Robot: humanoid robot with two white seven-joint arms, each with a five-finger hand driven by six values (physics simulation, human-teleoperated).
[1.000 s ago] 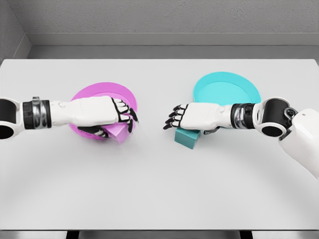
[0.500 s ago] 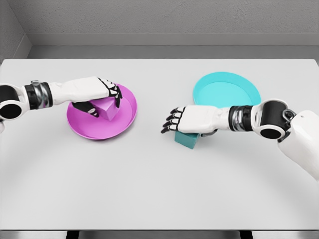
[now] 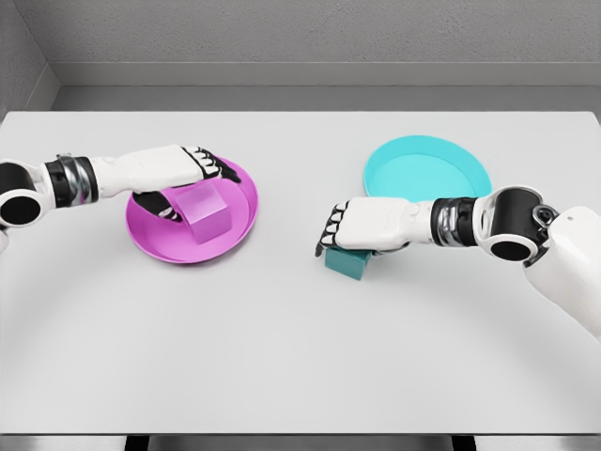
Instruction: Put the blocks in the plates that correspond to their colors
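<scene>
A pink block (image 3: 208, 216) lies inside the magenta plate (image 3: 155, 239) at the left. My left hand (image 3: 195, 188) hovers just over the block's back top edge, fingers spread, thumb by the block's left side, no longer clamping it. A teal block (image 3: 346, 264) sits on the table below and left of the cyan plate (image 3: 427, 171). My right hand (image 3: 351, 246) lies on top of this block, with its fingers (image 3: 328, 239) curled down over the block's left edge and closed on it.
The white table (image 3: 300, 357) stretches wide in front of both plates. A grey wall runs along its far edge and the left side.
The left hand carried the pink block onto the magenta plate, then its fingers lifted off it. The right hand's fingers curled down around the teal block.
</scene>
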